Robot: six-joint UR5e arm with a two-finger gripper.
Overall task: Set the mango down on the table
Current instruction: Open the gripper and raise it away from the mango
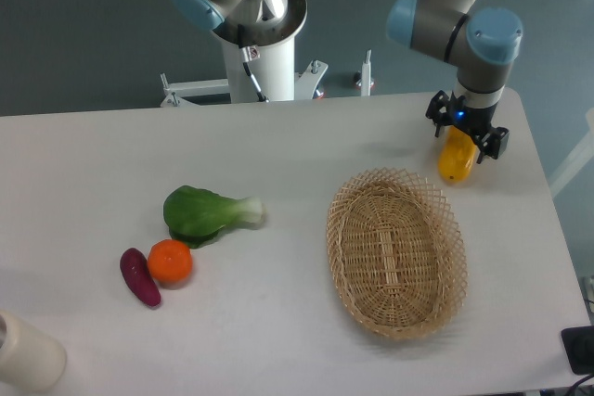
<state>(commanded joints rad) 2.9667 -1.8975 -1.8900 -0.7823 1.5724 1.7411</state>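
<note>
The mango [456, 162], a small oblong yellow-orange fruit, lies between the fingers of my gripper [463, 136] at the far right of the white table [278, 146]. Its top is hidden by the gripper's black body. Its lower end is at or just above the table surface, and I cannot tell if it touches. The gripper looks open around the mango's upper part. The mango is just beyond the far right rim of the wicker basket [396, 252].
The oval wicker basket lies empty right of centre. A green leafy vegetable [204, 213], a round orange [170, 261] and a purple eggplant [139, 276] lie at the left. A white cylinder [26, 351] stands at the front left corner. The table's right edge is close to the gripper.
</note>
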